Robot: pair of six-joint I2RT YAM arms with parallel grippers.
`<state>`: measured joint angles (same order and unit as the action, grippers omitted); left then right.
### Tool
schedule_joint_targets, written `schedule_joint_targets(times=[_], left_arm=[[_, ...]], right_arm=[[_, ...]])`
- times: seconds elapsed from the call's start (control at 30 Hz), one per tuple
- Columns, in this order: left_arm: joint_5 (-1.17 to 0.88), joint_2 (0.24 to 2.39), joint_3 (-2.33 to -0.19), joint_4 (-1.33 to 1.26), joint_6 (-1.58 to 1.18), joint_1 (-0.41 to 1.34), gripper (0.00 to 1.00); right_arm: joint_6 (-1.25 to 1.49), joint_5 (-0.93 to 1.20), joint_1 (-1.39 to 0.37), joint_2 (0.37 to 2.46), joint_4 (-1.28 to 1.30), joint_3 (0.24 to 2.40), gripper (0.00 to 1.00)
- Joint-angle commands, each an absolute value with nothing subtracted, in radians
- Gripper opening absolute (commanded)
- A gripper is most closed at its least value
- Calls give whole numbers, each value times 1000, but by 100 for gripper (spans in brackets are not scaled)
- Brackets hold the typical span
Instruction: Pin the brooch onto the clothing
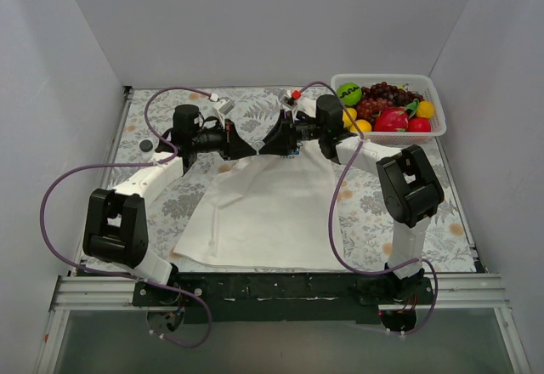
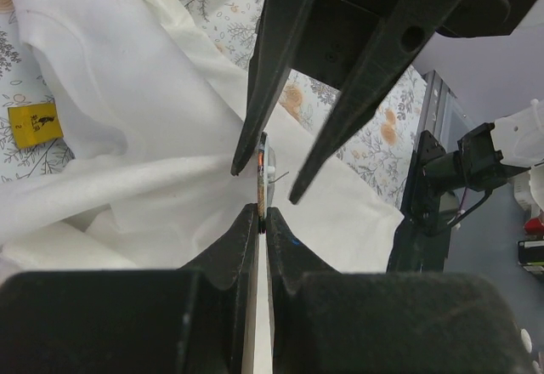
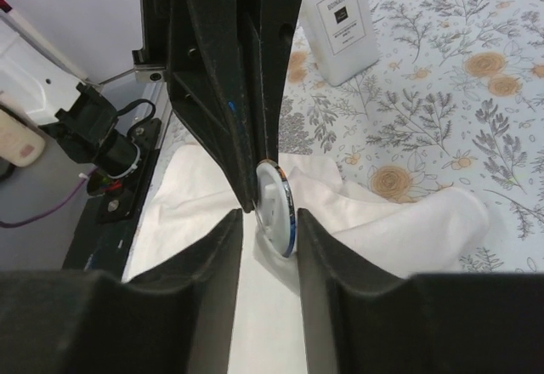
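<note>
The 2 tools meet tip to tip at the shirt's (image 1: 263, 212) 12 o'clock edge on the table (image 1: 255, 106). The left tool (image 1: 252, 147) is pinched closed on a shirt fold, the brooch (image 3: 276, 208) standing edge-on at its tips; the right tool (image 1: 266, 146) is open, straddling the brooch

The clothing (image 1: 263, 212) is plain white on a pale tablecloth (image 1: 255, 106) printed with grey leafy sprigs and orange-brown blossoms. At the shirt's far edge the brooch (image 3: 276, 208) shows a whitish face with a blue rim, between the matt black fingers of the left gripper (image 2: 263, 214) and right gripper (image 3: 269, 217). To the shirt's far right a white basket (image 1: 433, 132) holds green, dark purple, red, yellow and orange fruit (image 1: 387, 110); to its left lies a dark grey disc (image 1: 146, 145), by the shirt's far part a yellow tag (image 2: 34, 124), and purple cables (image 1: 59, 187) loop round it.
</note>
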<state>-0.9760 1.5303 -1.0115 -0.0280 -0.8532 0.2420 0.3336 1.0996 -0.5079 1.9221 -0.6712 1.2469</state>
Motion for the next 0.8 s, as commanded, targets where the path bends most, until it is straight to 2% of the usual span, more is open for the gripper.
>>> schedule_joint_targets(times=[0.0,0.03,0.13,0.37,0.47,0.6,0.77], left_arm=[[-976,1526,-1054,-29,-844,241,0],[-974,1528,-1054,-29,-844,241,0],[-974,1529,-1055,-28,-845,242,0],[-971,1528,-1057,-18,-842,242,0],[-971,1526,-1055,-18,-839,242,0],[-974,1529,-1057,-18,-839,241,0],[-976,1531,-1060,-18,-841,241,0]], right_arm=[[324,1149,-522,1879,-702,1258,48],[336,1152,-522,1873,-748,1235,54],[368,1158,-522,1868,-790,1220,57],[373,1161,-512,1867,-788,1223,45],[377,1173,-506,1865,-799,1215,43],[428,1183,-494,1870,-870,1206,42],[449,1193,-485,1875,-893,1206,48]])
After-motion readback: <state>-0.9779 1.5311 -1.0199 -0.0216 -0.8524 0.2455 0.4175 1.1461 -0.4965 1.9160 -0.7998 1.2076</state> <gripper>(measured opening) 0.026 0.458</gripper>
